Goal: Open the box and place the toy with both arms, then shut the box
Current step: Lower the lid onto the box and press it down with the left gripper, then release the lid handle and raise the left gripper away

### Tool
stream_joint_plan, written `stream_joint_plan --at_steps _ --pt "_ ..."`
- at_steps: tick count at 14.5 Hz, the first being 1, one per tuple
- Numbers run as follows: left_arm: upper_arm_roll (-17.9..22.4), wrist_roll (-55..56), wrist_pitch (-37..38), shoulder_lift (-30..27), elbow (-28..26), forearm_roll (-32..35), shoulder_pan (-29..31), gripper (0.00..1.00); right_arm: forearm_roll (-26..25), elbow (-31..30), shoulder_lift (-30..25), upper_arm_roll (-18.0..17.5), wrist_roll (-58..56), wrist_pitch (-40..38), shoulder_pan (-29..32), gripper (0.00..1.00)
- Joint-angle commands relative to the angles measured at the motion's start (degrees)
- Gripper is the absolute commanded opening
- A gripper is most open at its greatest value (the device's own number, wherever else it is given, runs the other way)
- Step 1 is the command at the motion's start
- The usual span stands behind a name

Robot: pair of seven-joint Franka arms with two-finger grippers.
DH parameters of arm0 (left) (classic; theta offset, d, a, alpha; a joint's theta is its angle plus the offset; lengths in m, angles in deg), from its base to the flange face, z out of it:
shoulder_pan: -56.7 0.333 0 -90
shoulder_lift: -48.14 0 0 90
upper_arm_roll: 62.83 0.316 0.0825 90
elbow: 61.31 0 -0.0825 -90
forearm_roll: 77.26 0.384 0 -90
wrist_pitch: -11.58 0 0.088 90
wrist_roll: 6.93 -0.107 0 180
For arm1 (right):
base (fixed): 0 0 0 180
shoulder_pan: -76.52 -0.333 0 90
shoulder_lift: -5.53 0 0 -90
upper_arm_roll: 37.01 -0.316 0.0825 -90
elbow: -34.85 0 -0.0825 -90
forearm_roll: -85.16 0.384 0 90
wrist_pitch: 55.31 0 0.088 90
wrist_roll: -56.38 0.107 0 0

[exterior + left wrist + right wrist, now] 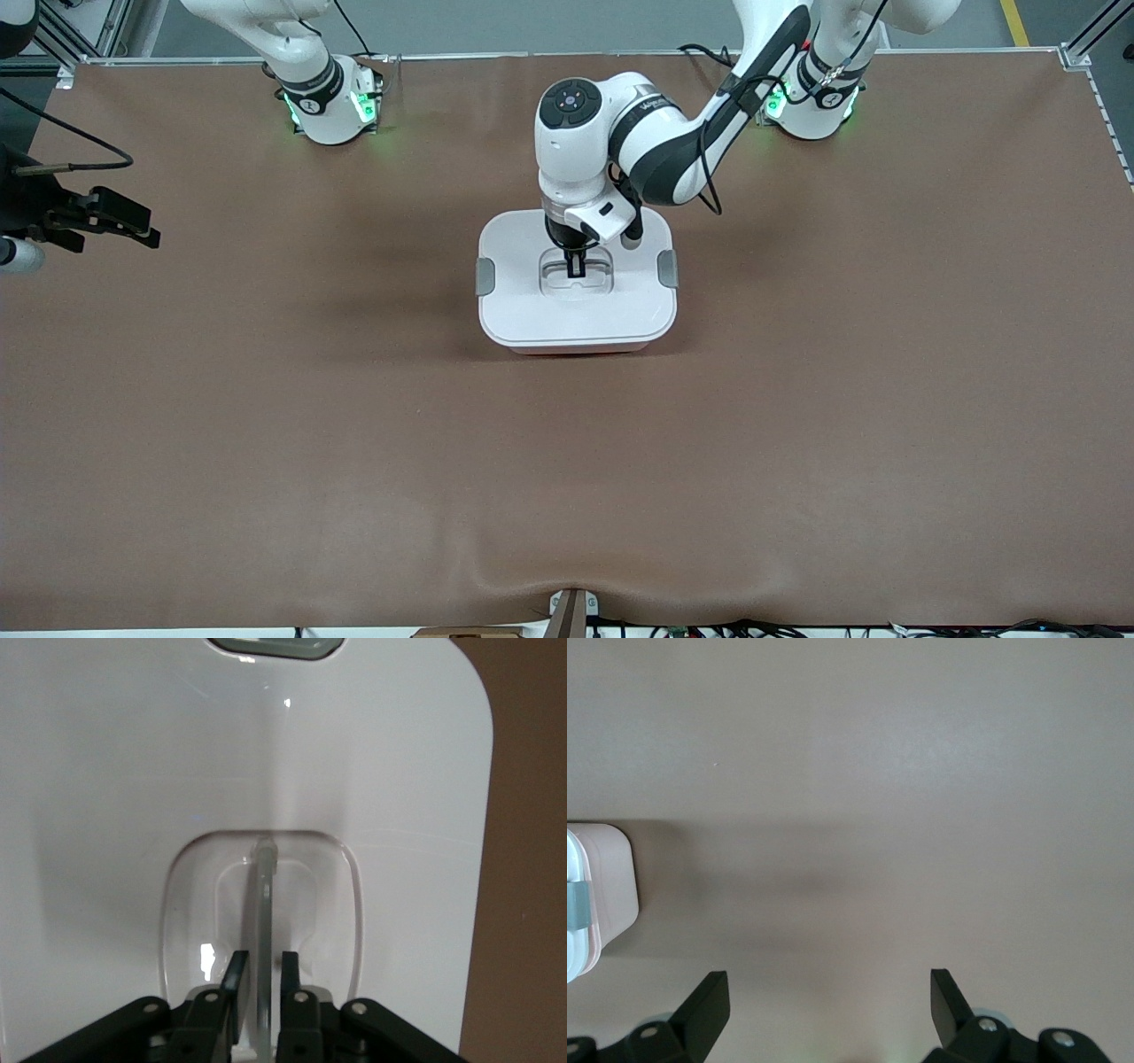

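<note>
while left gripper (260, 979) straddles box (532, 310) handle (264, 904), slightly parted, right gripper (828, 1005) waits spread

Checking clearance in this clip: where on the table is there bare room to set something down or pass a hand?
Bare brown mat runs from the box down to the table edge nearest the front camera, and from each grey clip toward either end. Crowded only over the lid, where the left gripper straddles the handle. The right gripper waits, open, over its table end.
</note>
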Motion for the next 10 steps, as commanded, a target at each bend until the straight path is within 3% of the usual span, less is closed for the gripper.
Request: stream_joint_plan --at_steps 1,6,10 --pt "-0.5 0.1 2.7 -3.7 -1.5 0.4 0.4 1.00 -0.5 -1.3 -1.4 -0.2 0.6 0.2 -0.2 1.00" --pt "-0.4 -1.6 3.8 -6.3 -0.3 0.2 1.2 1.00 -0.6 -1.3 -1.4 -0.2 0.5 0.2 -0.1 1.00" --pt "-0.5 -11.1 11.0 -6.4 5.6 -2.0 4.8 1.00 -0.5 -1.3 -1.4 -0.2 0.6 0.2 -0.2 1.00"
